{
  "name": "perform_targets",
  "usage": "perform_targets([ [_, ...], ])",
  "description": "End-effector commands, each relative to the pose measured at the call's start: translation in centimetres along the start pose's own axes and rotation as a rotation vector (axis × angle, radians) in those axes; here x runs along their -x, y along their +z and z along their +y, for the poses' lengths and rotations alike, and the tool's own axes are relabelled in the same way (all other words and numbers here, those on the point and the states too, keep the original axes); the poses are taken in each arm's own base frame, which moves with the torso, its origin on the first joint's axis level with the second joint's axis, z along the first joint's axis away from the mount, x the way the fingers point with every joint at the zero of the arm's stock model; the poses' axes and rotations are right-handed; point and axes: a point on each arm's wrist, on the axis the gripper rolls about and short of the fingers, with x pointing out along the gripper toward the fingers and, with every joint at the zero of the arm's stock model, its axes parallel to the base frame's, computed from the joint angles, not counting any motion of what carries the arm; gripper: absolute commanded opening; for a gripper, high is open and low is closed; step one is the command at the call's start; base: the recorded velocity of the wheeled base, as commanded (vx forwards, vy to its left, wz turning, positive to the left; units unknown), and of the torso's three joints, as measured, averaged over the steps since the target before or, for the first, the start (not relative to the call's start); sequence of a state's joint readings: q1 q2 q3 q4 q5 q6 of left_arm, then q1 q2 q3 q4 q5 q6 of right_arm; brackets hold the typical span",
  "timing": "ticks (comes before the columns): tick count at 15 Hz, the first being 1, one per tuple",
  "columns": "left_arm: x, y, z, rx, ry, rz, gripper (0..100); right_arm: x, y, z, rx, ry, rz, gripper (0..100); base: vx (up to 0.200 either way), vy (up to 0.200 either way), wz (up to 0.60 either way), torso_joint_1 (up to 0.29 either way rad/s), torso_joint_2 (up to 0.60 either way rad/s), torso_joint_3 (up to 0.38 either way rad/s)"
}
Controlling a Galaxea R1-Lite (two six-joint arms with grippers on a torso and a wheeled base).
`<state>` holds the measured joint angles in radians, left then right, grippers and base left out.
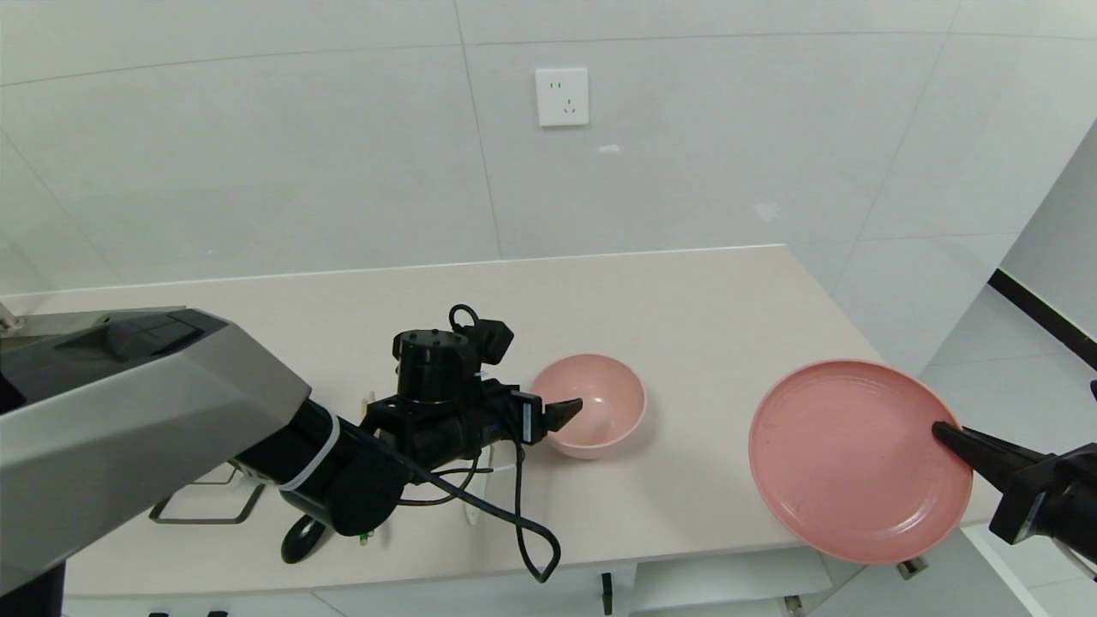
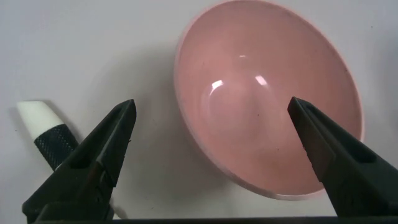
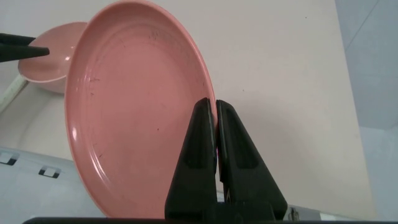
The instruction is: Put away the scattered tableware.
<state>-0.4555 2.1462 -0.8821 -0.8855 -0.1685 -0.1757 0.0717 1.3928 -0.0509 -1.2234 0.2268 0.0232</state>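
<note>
A pink bowl (image 1: 591,401) stands upright near the middle of the beige table (image 1: 686,308). My left gripper (image 1: 559,415) is at its near-left rim. In the left wrist view this gripper (image 2: 211,115) is open and straddles the bowl's (image 2: 267,93) rim, one finger over the inside and one outside. A pink plate (image 1: 848,458) hangs tilted over the table's right front corner. My right gripper (image 1: 947,434) is shut on the plate's right rim. The right wrist view shows both fingers (image 3: 202,130) pinching the plate (image 3: 137,106) at its edge.
A white utensil with a dark grip (image 2: 46,134) (image 1: 476,506) lies on the table beside the bowl, under my left arm. A wire rack (image 1: 210,506) and a dark object (image 1: 300,540) sit at the front left. The table's right edge (image 1: 827,291) drops to the floor.
</note>
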Motion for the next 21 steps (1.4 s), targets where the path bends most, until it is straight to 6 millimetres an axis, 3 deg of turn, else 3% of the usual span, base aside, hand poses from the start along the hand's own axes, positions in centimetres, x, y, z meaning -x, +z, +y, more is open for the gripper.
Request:
perform_targets([
  [1,-0.1,-0.6,-0.1,0.001,-0.001,0.019,100,0.0,0.0,0.0,0.0,0.001,0.003,0,0.0,0.0,0.0,0.0,0.0,0.0],
  [5,0.0,-1.8,0.1,0.003,0.006,0.058,100,0.0,-0.1,0.0,-0.001,0.001,0.004,0,0.0,0.0,0.0,0.0,0.0,0.0],
  [6,0.1,-2.0,0.1,0.005,0.012,0.068,0,0.0,-0.1,0.0,-0.001,0.001,0.004,0,0.0,0.0,0.0,0.0,0.0,0.0],
  [10,0.1,-2.1,0.2,-0.007,0.057,0.006,0,0.0,-0.1,0.0,-0.001,0.0,0.006,0,0.0,0.0,0.0,0.0,0.0,0.0],
  [18,4.1,4.0,-1.6,-0.095,-0.012,-0.376,0,0.7,-0.7,0.0,-0.007,-0.008,0.025,0,0.0,0.0,0.0,0.0,0.0,0.0],
  [21,6.8,5.5,-2.5,-0.146,-0.032,-0.48,0,1.6,-0.4,-0.2,-0.002,-0.04,-0.011,0,0.0,0.0,0.0,0.0,0.0,0.0],
])
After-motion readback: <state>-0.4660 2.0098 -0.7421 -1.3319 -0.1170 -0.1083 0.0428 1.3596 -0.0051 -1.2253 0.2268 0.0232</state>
